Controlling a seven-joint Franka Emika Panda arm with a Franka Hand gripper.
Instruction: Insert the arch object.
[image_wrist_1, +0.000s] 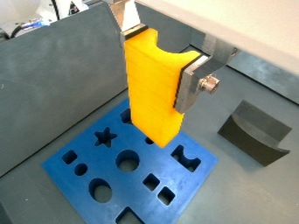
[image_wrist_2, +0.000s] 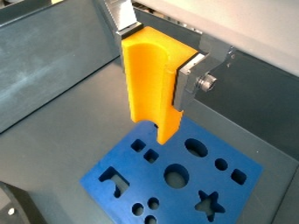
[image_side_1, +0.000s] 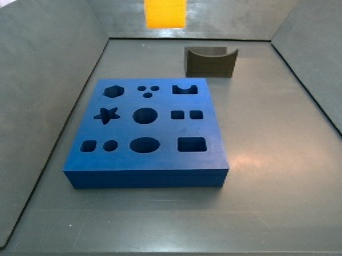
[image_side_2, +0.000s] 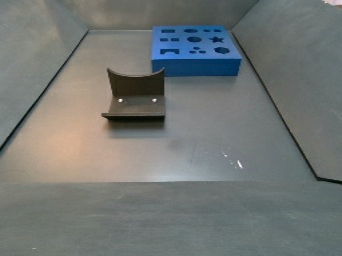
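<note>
The arch object (image_wrist_1: 152, 83) is a bright orange block with a semicircular scoop along one face; it also shows in the wrist view (image_wrist_2: 149, 79) and at the upper edge of a side view (image_side_1: 166, 12). My gripper (image_wrist_1: 162, 66) is shut on it, one silver finger on each side, as the wrist view (image_wrist_2: 158, 61) shows too. It hangs upright, well above the blue slab (image_wrist_1: 193, 175) with shaped holes, over the slab's edge. The slab lies flat on the floor in both side views (image_side_1: 147, 178) (image_side_2: 198, 68). Its arch-shaped hole (image_side_1: 185, 90) is open.
The dark fixture (image_side_1: 210, 62) stands on the floor beside the slab, empty, seen also in a side view (image_side_2: 134, 95) and a wrist view (image_wrist_1: 254, 131). Grey sloping walls (image_wrist_2: 47, 70) ring the floor.
</note>
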